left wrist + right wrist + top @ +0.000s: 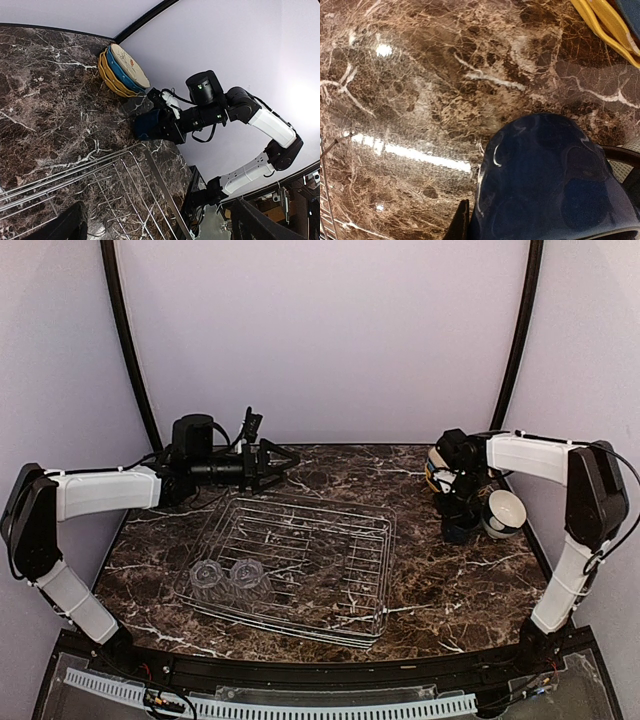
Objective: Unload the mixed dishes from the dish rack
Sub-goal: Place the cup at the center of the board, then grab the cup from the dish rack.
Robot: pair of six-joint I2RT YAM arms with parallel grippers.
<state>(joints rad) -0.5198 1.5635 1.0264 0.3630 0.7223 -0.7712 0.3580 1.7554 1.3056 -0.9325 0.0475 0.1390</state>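
Two clear glasses point(205, 575): I see them side by side in the near-left corner of the silver wire dish rack point(330, 540), which sits mid-table.
Right claw point(459, 508): clamped tight on the dark blue mug point(545, 175), over the right side of the brown marble tabletop point(420, 580), outside the rack. I cannot tell whether the mug touches the marble.
Left claw point(280, 465): jaws spread wide, holding nothing, beyond the rack's far-left corner.
Plates: a cream plate point(131, 64) is stacked on blue and yellow plates point(107, 75) at the far right, behind the mug.
Bowl: one small pale bowl point(505, 512), just right of the mug.
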